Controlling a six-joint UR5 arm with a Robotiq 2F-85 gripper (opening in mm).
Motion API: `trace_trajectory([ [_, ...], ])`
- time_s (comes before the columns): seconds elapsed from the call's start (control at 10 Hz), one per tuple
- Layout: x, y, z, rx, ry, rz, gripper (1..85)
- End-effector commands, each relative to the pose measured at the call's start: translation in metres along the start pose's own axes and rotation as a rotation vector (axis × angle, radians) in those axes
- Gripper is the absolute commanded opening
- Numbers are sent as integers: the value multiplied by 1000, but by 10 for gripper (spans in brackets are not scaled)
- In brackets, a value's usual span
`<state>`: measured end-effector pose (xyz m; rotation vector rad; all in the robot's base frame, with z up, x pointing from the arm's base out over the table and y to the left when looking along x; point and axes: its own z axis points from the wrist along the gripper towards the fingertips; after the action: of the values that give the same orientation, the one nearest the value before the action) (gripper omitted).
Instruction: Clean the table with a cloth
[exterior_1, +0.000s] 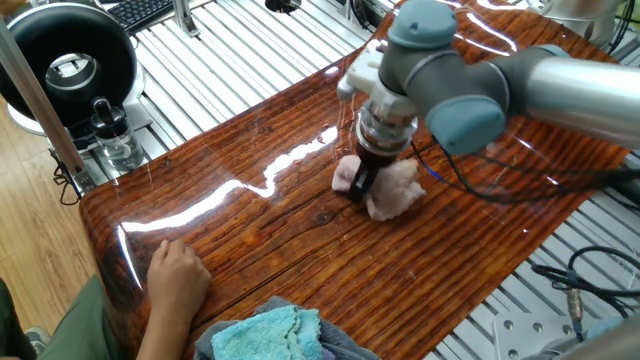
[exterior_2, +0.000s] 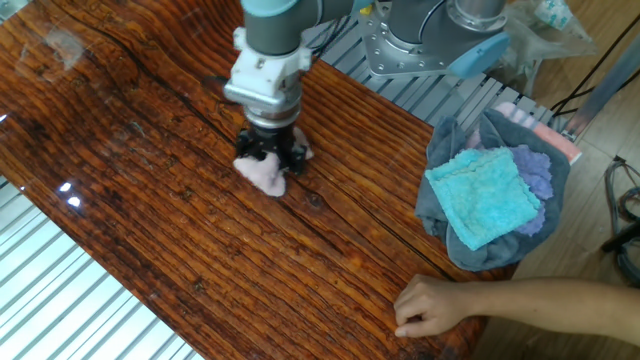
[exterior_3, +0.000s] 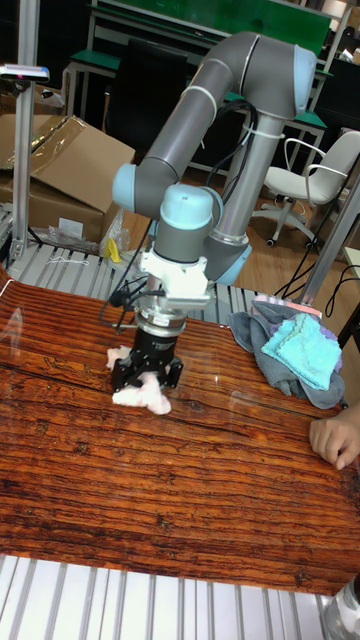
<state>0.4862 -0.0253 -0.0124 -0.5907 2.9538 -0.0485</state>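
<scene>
The pale pink fluffy cloth (exterior_1: 392, 192) (exterior_2: 263, 175) (exterior_3: 140, 394) lies bunched on the glossy reddish-brown table (exterior_1: 250, 215) (exterior_2: 150, 210) (exterior_3: 180, 480). My gripper (exterior_1: 361, 182) (exterior_2: 267, 159) (exterior_3: 146, 378) points straight down and is shut on the cloth, pressing it against the wood. The cloth spills out on both sides of the black fingers. In the tall fixed view the gripper and cloth sit left of the table's middle.
A turquoise cloth (exterior_2: 484, 196) (exterior_3: 300, 352) lies on a grey and purple pile at the table's end. A person's hand (exterior_1: 176, 277) (exterior_2: 432, 305) (exterior_3: 335, 436) rests on the table near that pile. Ribbed metal frame (exterior_1: 240, 50) borders the table; a black round device (exterior_1: 70, 60) stands beyond.
</scene>
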Motion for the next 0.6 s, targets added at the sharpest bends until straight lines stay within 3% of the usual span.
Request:
trace_trajectory([
  [0.0,-40,-38,7,52,-18,-89,10],
  [0.2,-65,-33,18,66,-36,-115,10],
  [0.4,-59,4,18,-69,-21,-57,10],
  [0.5,-59,15,17,-114,-17,-14,10],
])
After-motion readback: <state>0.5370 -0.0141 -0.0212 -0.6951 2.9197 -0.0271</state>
